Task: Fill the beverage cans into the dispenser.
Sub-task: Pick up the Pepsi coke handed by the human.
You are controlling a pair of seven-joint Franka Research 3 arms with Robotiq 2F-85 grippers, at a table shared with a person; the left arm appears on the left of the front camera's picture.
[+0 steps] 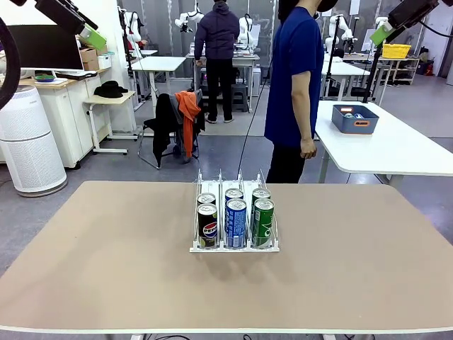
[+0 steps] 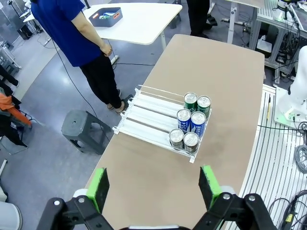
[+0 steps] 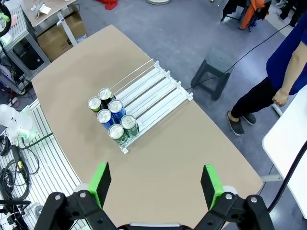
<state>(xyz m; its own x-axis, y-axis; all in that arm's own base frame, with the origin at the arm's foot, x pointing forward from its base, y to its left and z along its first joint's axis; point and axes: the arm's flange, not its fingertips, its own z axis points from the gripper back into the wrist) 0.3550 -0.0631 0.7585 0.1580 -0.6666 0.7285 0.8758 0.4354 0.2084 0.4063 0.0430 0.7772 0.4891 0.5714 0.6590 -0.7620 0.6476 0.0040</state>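
Green-padded, my left pincer [image 2: 154, 169] and right pincer [image 3: 154, 166] are hanging wide and empty; the dispenser [image 2: 144, 115] is lying at twelve o'clock.

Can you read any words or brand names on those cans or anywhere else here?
Front black can: round red, white and blue emblem, no letters legible.
Front blue can: white print, too blurred to read.
Front green can: pale print, too blurred to read.
No other text can be read.
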